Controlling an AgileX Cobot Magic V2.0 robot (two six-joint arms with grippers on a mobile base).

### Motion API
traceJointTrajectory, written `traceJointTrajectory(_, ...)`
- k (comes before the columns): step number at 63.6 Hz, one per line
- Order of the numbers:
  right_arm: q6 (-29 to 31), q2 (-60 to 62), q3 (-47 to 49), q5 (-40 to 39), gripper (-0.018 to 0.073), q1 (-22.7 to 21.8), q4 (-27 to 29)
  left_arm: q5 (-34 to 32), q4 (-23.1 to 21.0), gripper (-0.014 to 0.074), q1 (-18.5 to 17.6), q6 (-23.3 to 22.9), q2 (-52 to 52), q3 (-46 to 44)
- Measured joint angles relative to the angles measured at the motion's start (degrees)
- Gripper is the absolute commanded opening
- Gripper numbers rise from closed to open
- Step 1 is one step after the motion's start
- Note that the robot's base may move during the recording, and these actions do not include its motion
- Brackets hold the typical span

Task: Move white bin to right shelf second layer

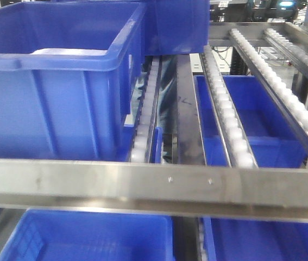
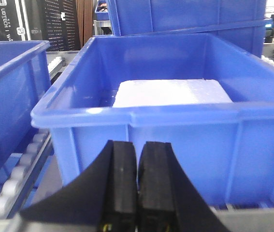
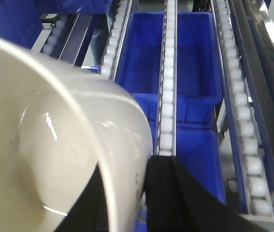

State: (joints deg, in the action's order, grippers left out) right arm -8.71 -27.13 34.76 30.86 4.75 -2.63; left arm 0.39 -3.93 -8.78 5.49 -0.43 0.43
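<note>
The white bin (image 3: pixel 54 145), glossy cream plastic, fills the left of the right wrist view and hangs tilted above the rack. My right gripper (image 3: pixel 127 170) is shut on its wall, one finger inside the mouth and one outside. Below and ahead run the roller tracks (image 3: pixel 168 96) of the right shelf second layer (image 1: pixel 276 87), behind a riveted steel front rail (image 1: pixel 154 187). My left gripper (image 2: pixel 137 145) is shut on nothing, just in front of a blue crate (image 2: pixel 175 140). Neither gripper shows in the front view, only a sliver of the bin at its upper right edge.
A large blue crate (image 1: pixel 50 87) sits on the left tracks with a flat white block (image 2: pixel 170 93) inside. Blue crates (image 1: pixel 251 125) lie on the level beneath the right tracks, and more (image 1: pixel 88 236) lower down. Another crate (image 2: pixel 6 96) stands left of the left gripper.
</note>
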Motion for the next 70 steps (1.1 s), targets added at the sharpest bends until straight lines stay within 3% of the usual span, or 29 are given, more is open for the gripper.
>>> traceJointTrajectory(70,0.0,0.0,0.0,0.0,0.0057,0.0,0.0,0.0,0.0,0.0085,0.0,0.0,0.0,0.0)
